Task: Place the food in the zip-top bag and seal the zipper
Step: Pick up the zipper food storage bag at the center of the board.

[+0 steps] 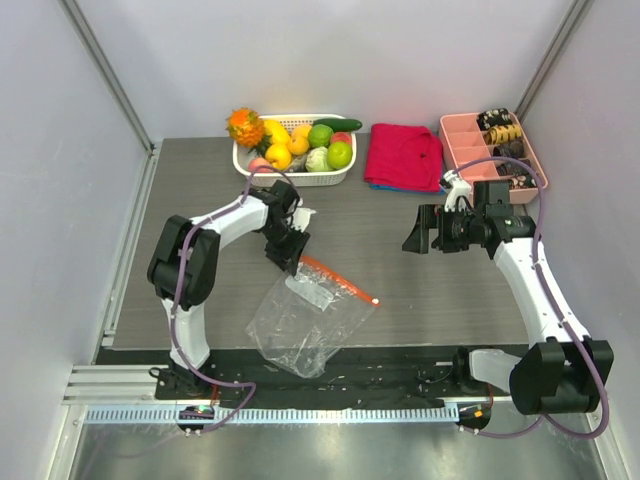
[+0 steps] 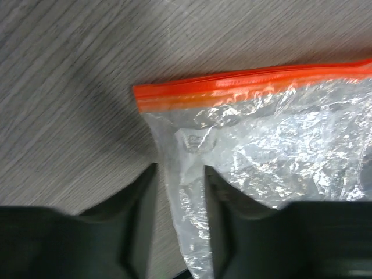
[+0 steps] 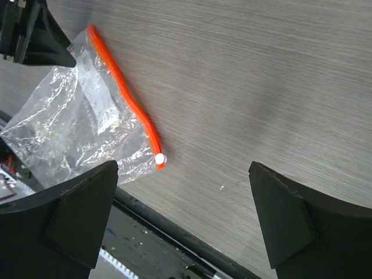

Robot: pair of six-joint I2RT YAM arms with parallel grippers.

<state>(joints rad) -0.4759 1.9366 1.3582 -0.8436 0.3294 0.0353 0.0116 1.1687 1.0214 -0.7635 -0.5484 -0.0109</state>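
The clear zip-top bag [image 1: 308, 318] lies flat near the table's front middle. Its orange-red zipper [image 1: 336, 278] runs along the far edge, with a white tab [image 3: 160, 157] at the right end. My left gripper [image 1: 288, 250] is at the bag's far left corner. In the left wrist view my left gripper [image 2: 179, 170] is slightly open, the bag's side edge [image 2: 186, 192] lies between the fingers, and table shows in the gap. My right gripper [image 1: 418, 232] hovers wide open and empty to the right of the bag; it also shows in the right wrist view [image 3: 183, 168]. The food [image 1: 279, 155] sits in the white basket [image 1: 296, 178], with the frilly orange-yellow piece [image 1: 244, 126] at its left.
A folded red cloth [image 1: 403, 155] lies at the back, right of the basket. A pink divided tray [image 1: 462, 142] with small items stands at the back right. A black strip [image 1: 340, 378] runs along the table's front edge. Walls close in on both sides.
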